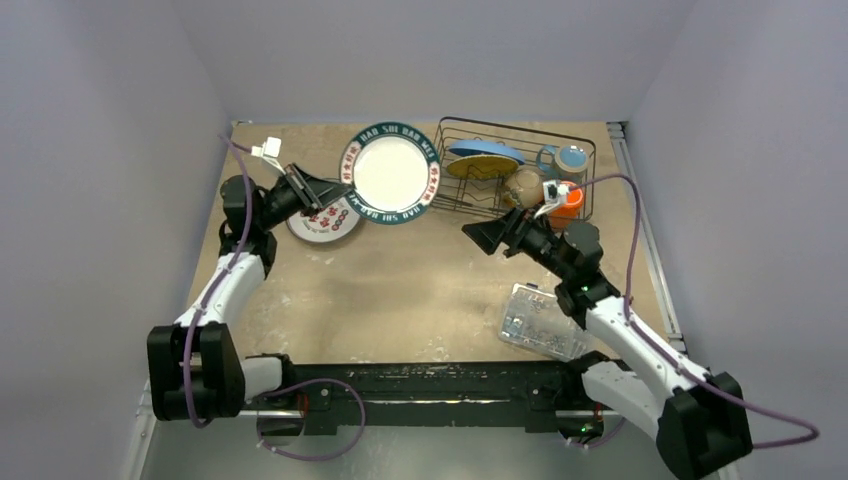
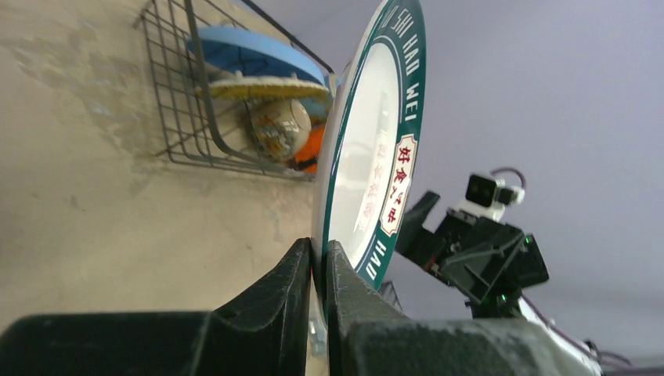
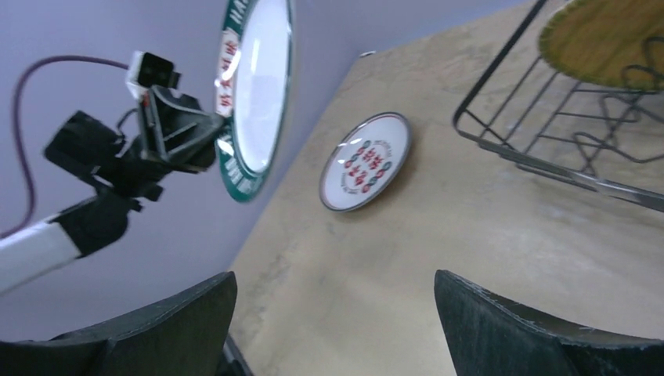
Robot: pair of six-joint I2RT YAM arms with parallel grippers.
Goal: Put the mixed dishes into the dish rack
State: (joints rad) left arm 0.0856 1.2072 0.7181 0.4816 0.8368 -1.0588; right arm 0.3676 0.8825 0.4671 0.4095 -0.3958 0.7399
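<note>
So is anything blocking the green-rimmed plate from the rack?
Nothing visible lies between the green-rimmed plate, held by the left gripper, and the dish rack. The open right gripper hovers off to the near side.

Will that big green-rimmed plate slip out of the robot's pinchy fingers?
Maybe. The left gripper pinches the green-rimmed plate only at its glossy rim, so it might swivel or slip. It looks stiff, holding its shape, and probably breakable if dropped.

**Boxed In, Softly Lit**

Stood closed in on three sides by plain lilac-grey walls [image 1: 100,150]. Showed a tan, mottled tabletop [image 1: 400,290], scuffed with pale patches (thickest toward the near edge). Carried a grey metal rail [image 1: 655,262] along the right side. Lit evenly, without hard shadows.
</note>
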